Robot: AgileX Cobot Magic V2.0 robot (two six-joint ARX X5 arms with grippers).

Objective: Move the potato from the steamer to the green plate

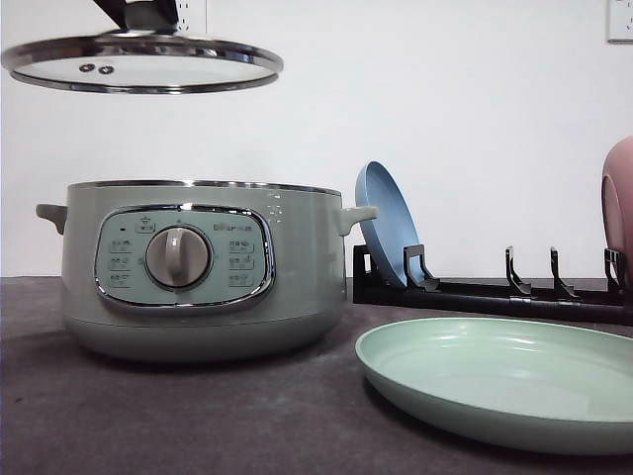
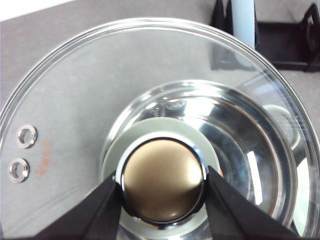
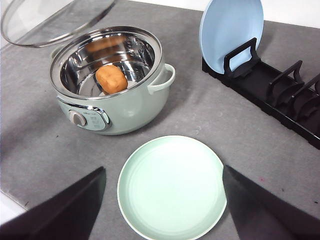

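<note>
The orange-brown potato (image 3: pixel 111 78) lies on the shiny floor of the open sage-green steamer (image 3: pixel 112 75). In the front view the steamer (image 1: pixel 198 267) stands at the left with its dial toward me. Its glass lid (image 1: pixel 143 64) hangs high above it, slightly to the left, and my left gripper (image 2: pixel 162 187) is shut on the lid's knob (image 2: pixel 162 180). To the right of the pot the pale green plate (image 1: pixel 504 381) lies bare. My right gripper (image 3: pixel 165 210) hovers open high above that green plate (image 3: pixel 172 187), holding nothing.
A black dish rack (image 1: pixel 495 292) runs along the back right. A blue plate (image 1: pixel 386 223) stands upright in its left slot and a pink dish (image 1: pixel 618 208) at its right end. The table's near edge (image 3: pixel 10 205) shows in the right wrist view.
</note>
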